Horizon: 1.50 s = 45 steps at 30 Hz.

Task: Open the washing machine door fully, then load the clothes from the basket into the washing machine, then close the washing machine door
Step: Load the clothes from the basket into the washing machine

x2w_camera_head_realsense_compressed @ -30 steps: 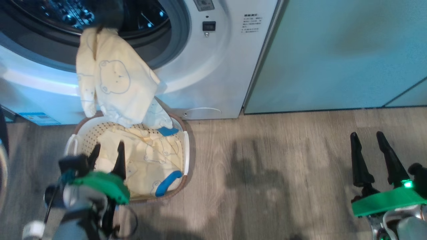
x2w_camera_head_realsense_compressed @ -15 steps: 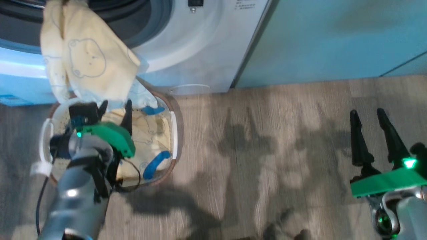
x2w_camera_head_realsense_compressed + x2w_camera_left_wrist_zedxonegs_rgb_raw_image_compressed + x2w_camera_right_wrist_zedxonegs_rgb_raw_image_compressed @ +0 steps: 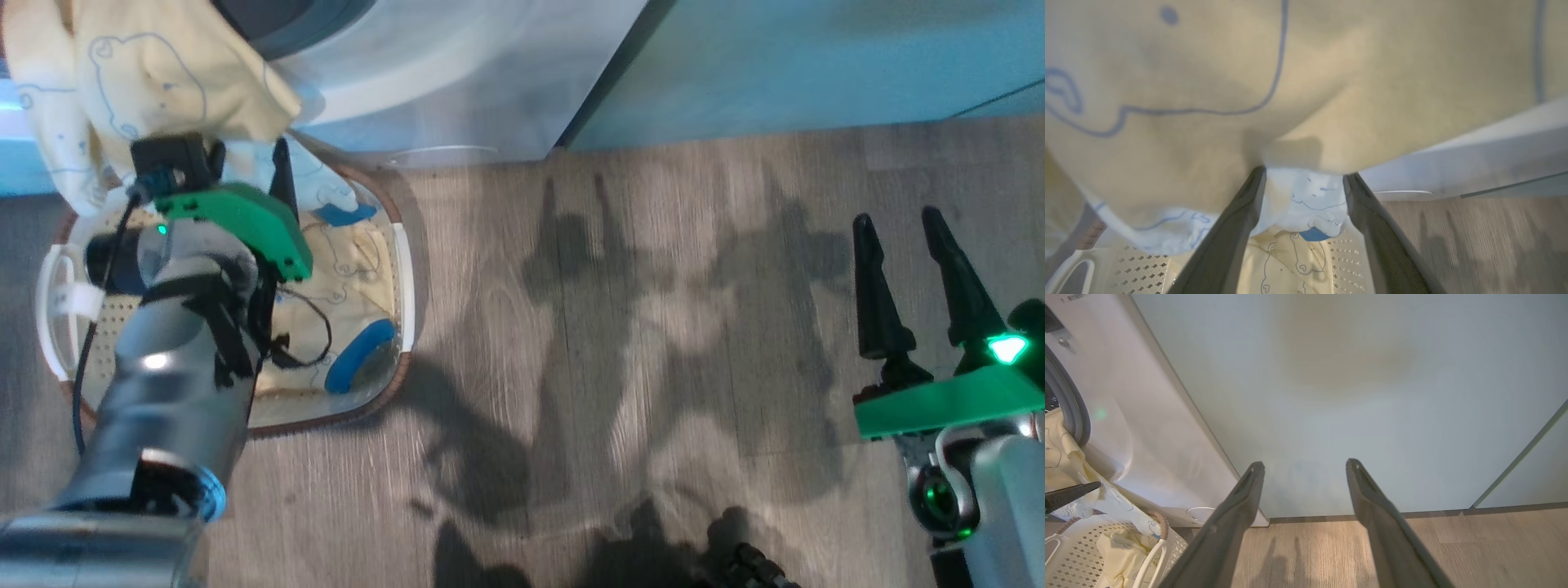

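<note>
Tools, count: two, both released with their fingers spread.
Left tool [image 3: 249,151]: stood at 10 o'clock in the head view, over the basket and clamping nothing. In its wrist view [image 3: 1305,173] the hem of the draped garment hung right at the fingertips. Whether it touched them could not be told.
Right tool [image 3: 896,219]: stood at 3 o'clock over bare floor [image 3: 653,327], well apart from the laundry and holding nothing. Its wrist view [image 3: 1305,463] faced the cabinet.
Basket [image 3: 404,269]: one, on the floor at 9 o'clock, just in front of the washing machine.
Clothes: two garments could be counted. One lay in the basket [image 3: 359,261]. The other, the draped garment [image 3: 163,82], hung at 11 o'clock from the machine's opening down its front, with its lower end trailing onto the basket's far rim.
Washing machine [image 3: 457,65]: one, at 12 o'clock, with a round cap [image 3: 441,151] low on its front.
Cabinet [image 3: 816,57]: pale teal, at 1 o'clock, touching the machine's side.
In the way: the left forearm covered much of the basket in the head view, and the draped garment blocked most of the left wrist view.
</note>
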Motion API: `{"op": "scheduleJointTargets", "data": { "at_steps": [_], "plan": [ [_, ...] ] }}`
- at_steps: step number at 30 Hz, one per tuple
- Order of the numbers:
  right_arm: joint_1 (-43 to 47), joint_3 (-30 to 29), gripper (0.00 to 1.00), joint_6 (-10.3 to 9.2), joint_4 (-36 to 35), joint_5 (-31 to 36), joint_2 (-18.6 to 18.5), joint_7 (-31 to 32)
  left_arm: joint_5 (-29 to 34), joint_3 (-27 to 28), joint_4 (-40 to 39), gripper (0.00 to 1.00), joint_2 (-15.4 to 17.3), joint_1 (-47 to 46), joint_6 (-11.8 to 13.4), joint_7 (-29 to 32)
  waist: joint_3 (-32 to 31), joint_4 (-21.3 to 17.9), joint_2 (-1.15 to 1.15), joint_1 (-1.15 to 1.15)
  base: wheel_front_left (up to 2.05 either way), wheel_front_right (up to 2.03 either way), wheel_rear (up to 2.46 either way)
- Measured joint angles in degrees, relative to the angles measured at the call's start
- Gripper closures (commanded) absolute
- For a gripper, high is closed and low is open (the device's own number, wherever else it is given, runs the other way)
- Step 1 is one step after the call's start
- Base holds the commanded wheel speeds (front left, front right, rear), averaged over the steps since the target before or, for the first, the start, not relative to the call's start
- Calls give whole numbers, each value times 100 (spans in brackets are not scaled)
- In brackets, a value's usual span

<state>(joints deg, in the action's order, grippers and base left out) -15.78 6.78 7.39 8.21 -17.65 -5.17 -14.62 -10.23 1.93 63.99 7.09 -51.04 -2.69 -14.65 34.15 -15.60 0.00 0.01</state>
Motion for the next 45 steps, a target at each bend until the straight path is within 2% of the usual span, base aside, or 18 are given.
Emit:
{"op": "scheduleJointTargets", "data": {
  "at_steps": [10,18,19,21,22,33,45],
  "plan": [
    [-217,63,0,0,-18,0,-8,0,-166,160,208,0,8,-484,41,0,333,0,0,0,0,0,0],
    [-240,85,0,0,-25,0,-9,0,-287,299,77,0,2,-645,91,2,441,-6,0,-1,0,0,0],
    [-240,83,0,0,-24,0,-9,0,-287,294,68,14,0,-644,86,2,448,-4,0,0,0,0,0],
    [-241,83,0,0,-22,0,-9,0,-237,264,64,96,2,-645,57,2,452,-1,0,-1,0,0,0],
    [-241,85,0,0,-22,0,-9,0,-221,249,64,100,1,-649,27,2,451,0,0,-1,0,0,0],
    [-240,71,0,0,34,0,-12,0,-187,249,-221,100,-21,-457,-126,2,275,76,0,0,0,0,0],
    [-78,-16,0,0,79,0,-30,0,-73,289,-1082,100,-64,514,-322,1,-302,336,0,-1,0,0,0]
  ]
}}
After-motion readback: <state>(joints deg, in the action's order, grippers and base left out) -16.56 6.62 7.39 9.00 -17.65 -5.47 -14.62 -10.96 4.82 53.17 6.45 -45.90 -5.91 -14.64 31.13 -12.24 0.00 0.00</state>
